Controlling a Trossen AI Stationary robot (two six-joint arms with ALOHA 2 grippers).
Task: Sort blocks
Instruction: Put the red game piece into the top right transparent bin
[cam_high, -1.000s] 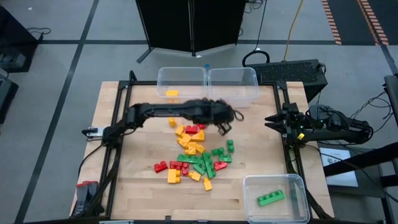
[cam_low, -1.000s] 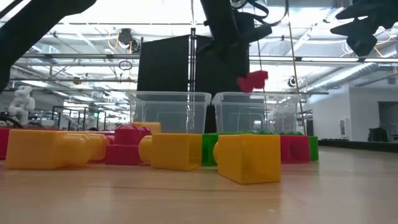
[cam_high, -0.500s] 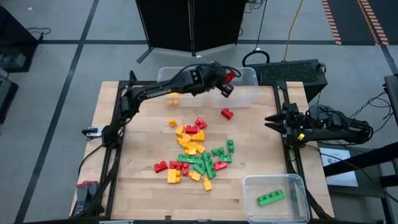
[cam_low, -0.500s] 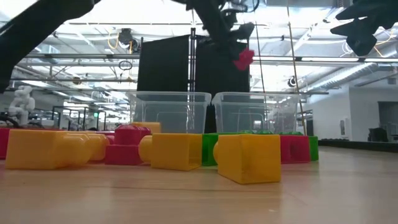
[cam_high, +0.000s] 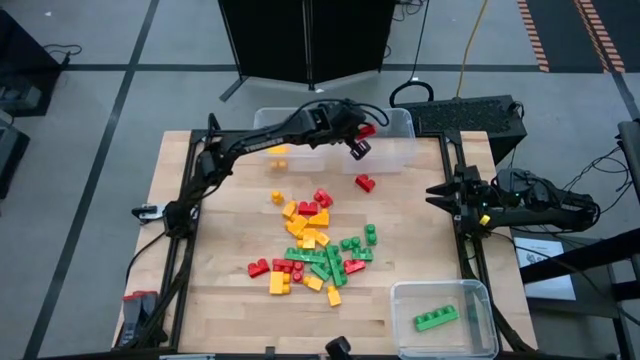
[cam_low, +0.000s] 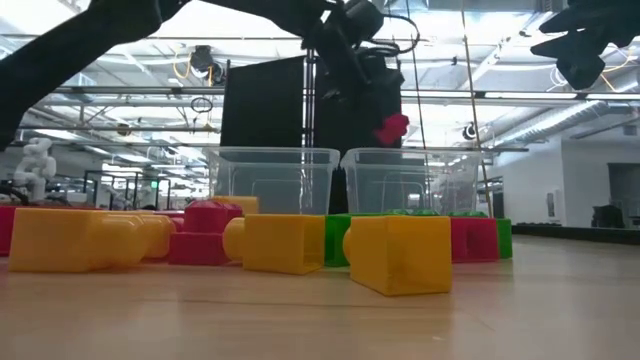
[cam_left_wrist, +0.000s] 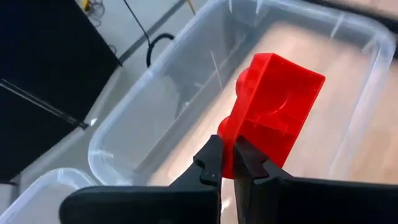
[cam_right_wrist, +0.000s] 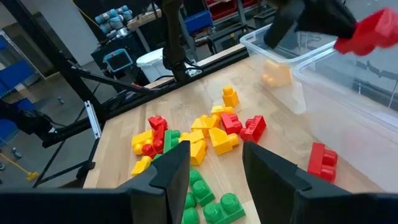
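You are looking at a robotics lab. A wooden worktable (cam_high: 240, 300) stands on a grey floor (cam_high: 90, 110) marked with dark tape lines, a black partition (cam_high: 305, 40) behind it and cables (cam_high: 470, 50) trailing past. Look level across the table and a wide hall opens up: exposed ceiling trusses (cam_low: 150, 95), bright overhead lights, and a white humanoid figure (cam_low: 35, 160) far back. From the right wrist camera you can see metal frames (cam_right_wrist: 56, 62) and another robot arm (cam_right_wrist: 115, 15) on a bench.

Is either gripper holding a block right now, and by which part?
The left gripper pinches a red block by its lower edge, above the right-hand clear bin. The right gripper holds nothing.
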